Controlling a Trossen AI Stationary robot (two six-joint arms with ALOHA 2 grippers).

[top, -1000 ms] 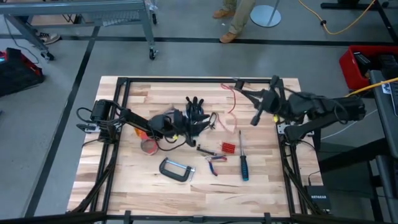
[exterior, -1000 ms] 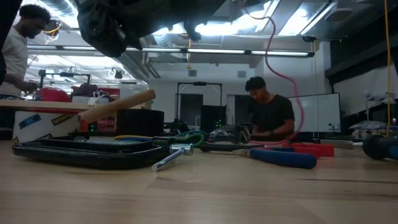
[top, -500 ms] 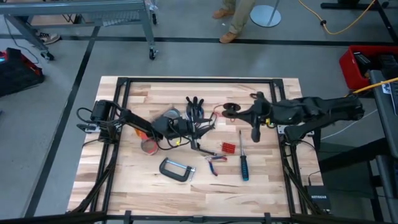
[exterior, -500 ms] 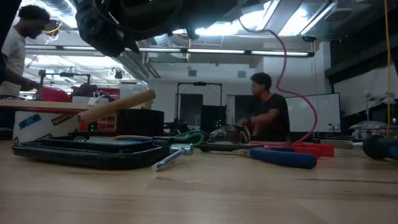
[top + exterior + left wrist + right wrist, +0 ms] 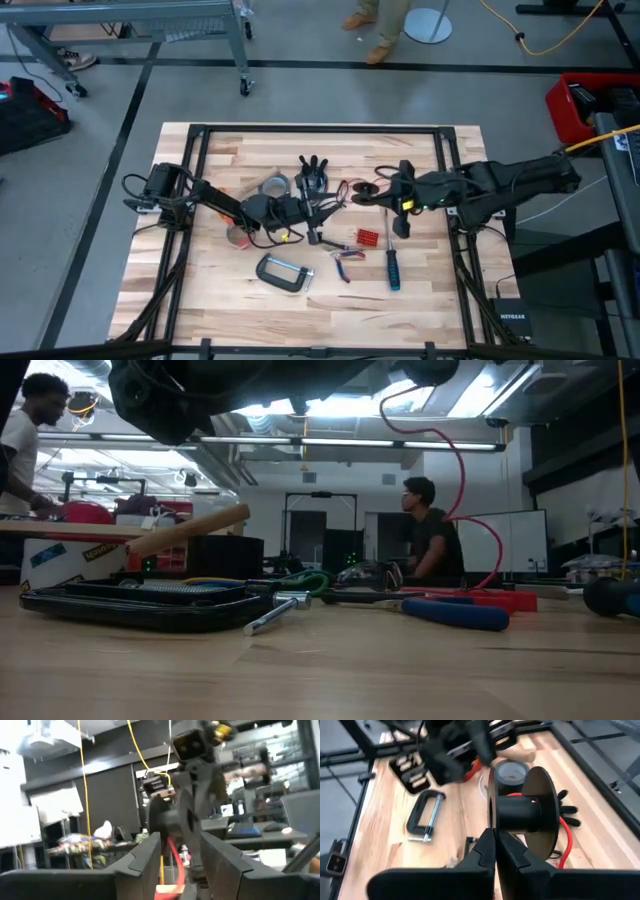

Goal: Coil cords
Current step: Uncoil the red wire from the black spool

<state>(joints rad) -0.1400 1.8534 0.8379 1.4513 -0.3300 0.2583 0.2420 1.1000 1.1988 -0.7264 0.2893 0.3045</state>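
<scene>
My right gripper (image 5: 384, 191) is over the table's middle right, shut on a black spool (image 5: 520, 810) that carries a red cord (image 5: 564, 834). The cord arcs up and hangs in a loop (image 5: 455, 470) down toward the table. My left gripper (image 5: 318, 207) is just left of the spool, pointing slightly upward at it. Its fingers stand apart with the red cord (image 5: 172, 852) running between them and a red piece (image 5: 167, 893) low in the gap. More cords, green among them (image 5: 305, 578), lie on the table. My right gripper pinches the spool's near flange (image 5: 490, 805) at its rim between its two fingers, which lie in line with the flange's edge. The spool is lifted clear of the table, its hub (image 5: 517, 813) lying level. My left gripper has the red cord between its fingers; I cannot tell whether they touch it.
A grey tape roll (image 5: 272, 185) and an orange-red one (image 5: 238, 235) lie by the left arm. A C-clamp (image 5: 283, 272), pliers (image 5: 345, 262), red bits (image 5: 368, 237) and a blue-handled screwdriver (image 5: 391, 262) lie toward the near side. A black finger-shaped thing (image 5: 313, 175) lies behind the grippers. People stand beyond the table.
My right gripper has come down and toward the table's left, nearer my left gripper, rolling and tipping its wrist with the spool still held. The red cord's loop has swung and widened below it. My left gripper has rolled about its own axis.
</scene>
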